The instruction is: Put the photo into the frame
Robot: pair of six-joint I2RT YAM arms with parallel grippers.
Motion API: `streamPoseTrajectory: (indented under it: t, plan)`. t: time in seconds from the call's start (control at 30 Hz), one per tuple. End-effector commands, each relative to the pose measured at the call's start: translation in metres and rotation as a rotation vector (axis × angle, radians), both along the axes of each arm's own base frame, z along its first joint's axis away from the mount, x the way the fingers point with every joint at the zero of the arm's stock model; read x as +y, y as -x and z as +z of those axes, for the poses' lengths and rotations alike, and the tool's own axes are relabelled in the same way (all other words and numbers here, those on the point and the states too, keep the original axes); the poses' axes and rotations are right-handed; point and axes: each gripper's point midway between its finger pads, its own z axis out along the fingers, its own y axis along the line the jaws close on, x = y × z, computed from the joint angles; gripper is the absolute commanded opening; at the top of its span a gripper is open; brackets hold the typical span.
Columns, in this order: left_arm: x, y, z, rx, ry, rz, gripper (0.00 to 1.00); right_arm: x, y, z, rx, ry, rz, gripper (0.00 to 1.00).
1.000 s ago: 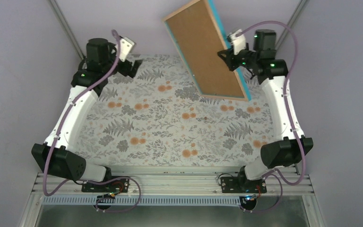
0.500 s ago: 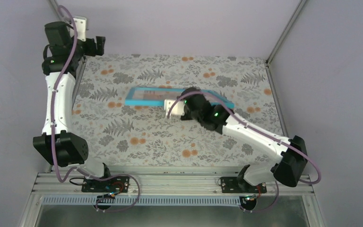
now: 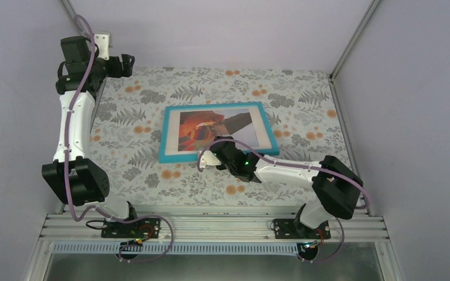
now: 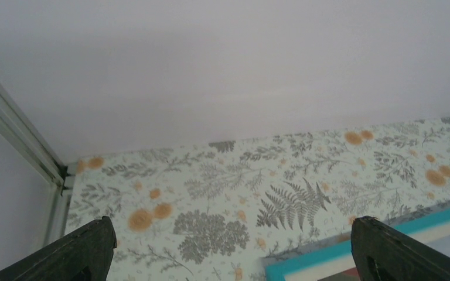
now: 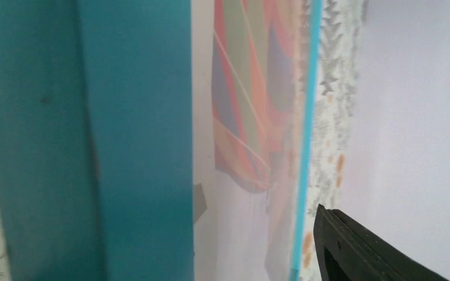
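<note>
The frame is still tilted and face up near the middle of the bench, a little toward 12 o'clock, and the photo is showing through its pane inside a cream mat, so the task is looking essentially done. The right end effector is sitting at the frame's 6 o'clock rim, overlapping it from above. Its wrist view is showing the turquoise rim very close and only one dark finger, but the end effector is opening and no longer clenched on the rim. The main risk, as I am judging it, is lying in the withdrawal: if the fingers are catching the rim, pulling away could drag or tip the frame and shift the print behind the mat. The left end effector is hanging high at the bench's 10 o'clock corner, fingers spread wide and holding nothing, well apart from the frame. The photo is reading as orange-red, blue and green balloon panels on pale sky, with a dark diagonal patch at its 2 o'clock, possibly a reflection
</note>
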Motion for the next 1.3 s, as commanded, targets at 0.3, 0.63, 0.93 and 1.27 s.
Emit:
streamPoseTrajectory:
  t: [0.3, 0.63, 0.93, 1.27]
  plan:
    - [-0.011, 0.014, -0.058, 0.119, 0.005, -0.07, 1.0, 0.029, 0.046, -0.042, 0.324, -0.096, 0.097, 0.99]
    - [-0.054, 0.035, -0.089, 0.15, -0.132, -0.307, 1.0, 0.007, 0.036, 0.03, 0.79, -0.342, 0.094, 1.0]
    - [-0.16, 0.125, -0.163, 0.103, -0.323, -0.69, 1.0, -0.06, -0.134, 0.051, 0.928, -0.654, -0.211, 1.0]
    - [-0.216, 0.214, -0.249, 0.164, -0.485, -0.956, 1.0, -0.074, -0.259, 0.005, 0.937, -0.811, -0.332, 1.0]
